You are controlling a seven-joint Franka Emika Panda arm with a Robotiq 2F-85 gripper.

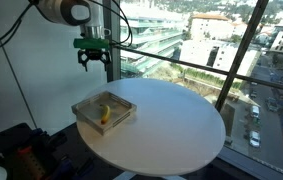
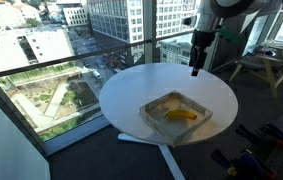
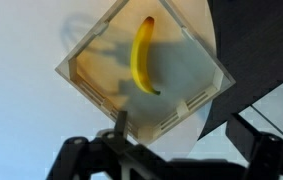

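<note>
I am hovering my black two-finger gripper (image 1: 93, 58) well above the shallow square tray with opaque, pale grey-beige walls, which is sitting on the round white table (image 1: 171, 135). The one yellow curved banana (image 1: 105, 113) is lying flat on the floor of that tray, about in its middle and apart from all four walls.

In the wrist view the tray (image 3: 91, 72) is showing as a diamond. The banana (image 3: 142, 55) is running nearly straight up and down the picture, roughly from one corner of the tray toward the opposite one, with its bend bulging toward the left wall. From that view I am judging that I am hanging over the corner of the tray nearest my wrist rather than over its centre, so the banana is lying below me and a little forward, its long axis pointing away from me. My fingers are sitting at either side of the bottom of that picture, so I am reading their closing line as crossing the banana's narrow width, not its length.

In both exterior views my fingers are standing spread apart, and they are gripping and touching nothing: there is open air between them and the tray (image 2: 153, 120) and the banana (image 2: 181, 116) inside it.
</note>
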